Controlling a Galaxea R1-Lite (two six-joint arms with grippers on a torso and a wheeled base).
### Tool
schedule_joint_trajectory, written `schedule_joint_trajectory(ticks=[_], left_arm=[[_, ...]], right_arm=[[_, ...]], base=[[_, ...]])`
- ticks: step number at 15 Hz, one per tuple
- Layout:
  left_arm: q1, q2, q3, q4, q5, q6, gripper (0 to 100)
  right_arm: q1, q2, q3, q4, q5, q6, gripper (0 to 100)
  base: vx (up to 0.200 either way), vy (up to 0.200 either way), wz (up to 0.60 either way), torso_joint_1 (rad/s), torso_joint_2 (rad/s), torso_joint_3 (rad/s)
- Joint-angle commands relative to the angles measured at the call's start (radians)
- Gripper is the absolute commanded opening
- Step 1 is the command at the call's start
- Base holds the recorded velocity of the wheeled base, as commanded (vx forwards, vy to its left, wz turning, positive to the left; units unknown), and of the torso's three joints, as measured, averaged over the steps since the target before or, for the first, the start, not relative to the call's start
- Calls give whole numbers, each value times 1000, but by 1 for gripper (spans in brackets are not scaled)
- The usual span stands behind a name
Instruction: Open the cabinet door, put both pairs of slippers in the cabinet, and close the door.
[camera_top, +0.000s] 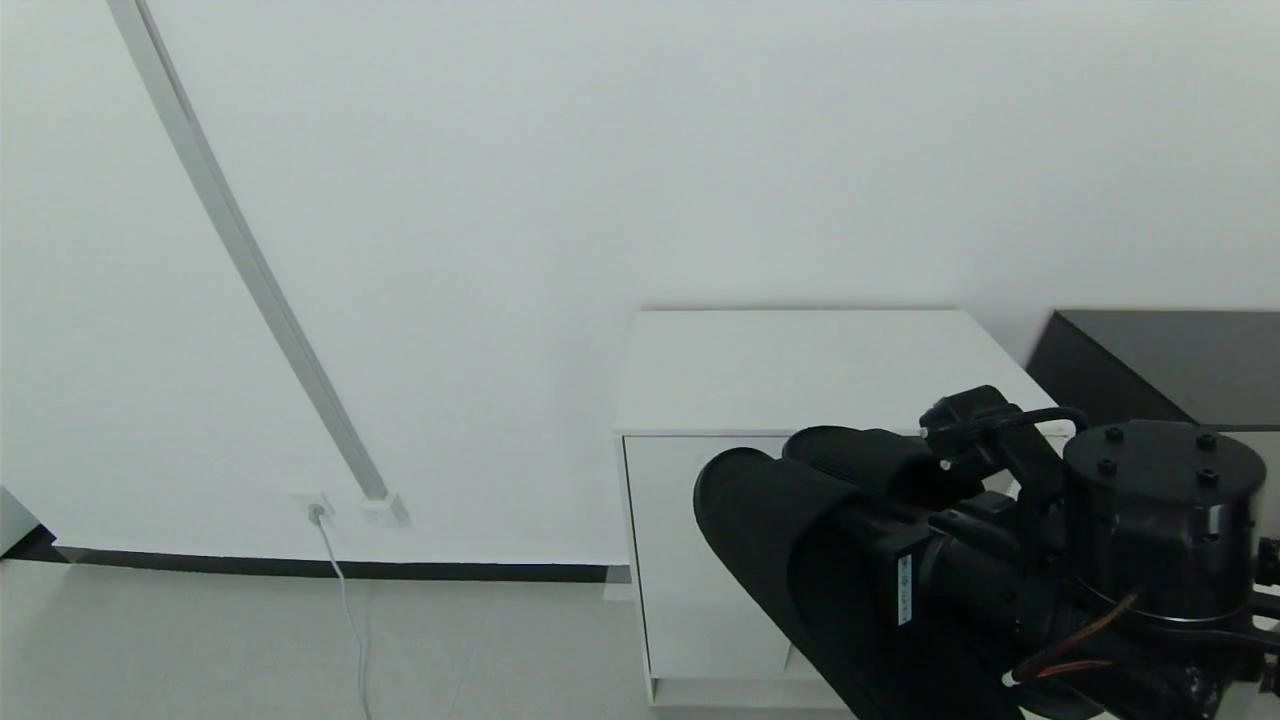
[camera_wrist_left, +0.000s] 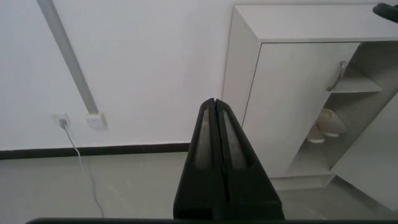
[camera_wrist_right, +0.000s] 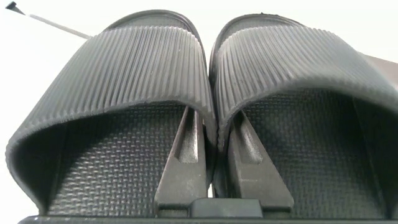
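Right arm: right gripper (camera_wrist_right: 208, 134) holds the pair of black slippers (camera_top: 790, 540). In the right wrist view one finger (camera_wrist_right: 185, 155) sits inside each slipper, and the jaws are clamped on the two adjoining side walls, pressing the pair side by side. From the head view I see the pair carried in the air in front of the white cabinet (camera_top: 800, 370), straps level with its upper front edge, soles off the floor.

Left arm: left gripper (camera_wrist_left: 215, 106) empty, jaws pressed together with no gap between them. It points towards the wall just beside the cabinet's side panel.

Cabinet, from the left wrist view: the door (camera_wrist_left: 373, 168) on the far side stands swung outward. The panel with the metal handle (camera_wrist_left: 339, 74) lies flat against the front. Inside I note a shelf (camera_wrist_left: 356, 85) and, below it, a pair of pale slippers (camera_wrist_left: 326, 124) standing on the lower level.

Surroundings: a dark unit (camera_top: 1180, 360) just beside the cabinet; a wall conduit (camera_top: 250, 270) running down to a socket (camera_top: 315, 508); a cable (camera_top: 350, 620) trailing onto the floor.
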Motion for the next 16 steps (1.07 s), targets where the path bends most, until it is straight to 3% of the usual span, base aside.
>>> schedule_joint_trajectory(ticks=[1, 8, 16], left_arm=[[0, 1, 0, 0, 0, 0, 0], [0, 1, 0, 0, 2, 0, 0], [0, 1, 0, 0, 0, -2, 0]], right_arm=[[-1, 4, 2, 1, -1, -1, 0], [-1, 9, 2, 1, -2, -1, 0], [-1, 17, 2, 2, 3, 1, 0]], base=[[0, 0, 0, 0, 0, 0], [0, 0, 0, 0, 0, 0], [0, -200, 0, 5, 0, 4]])
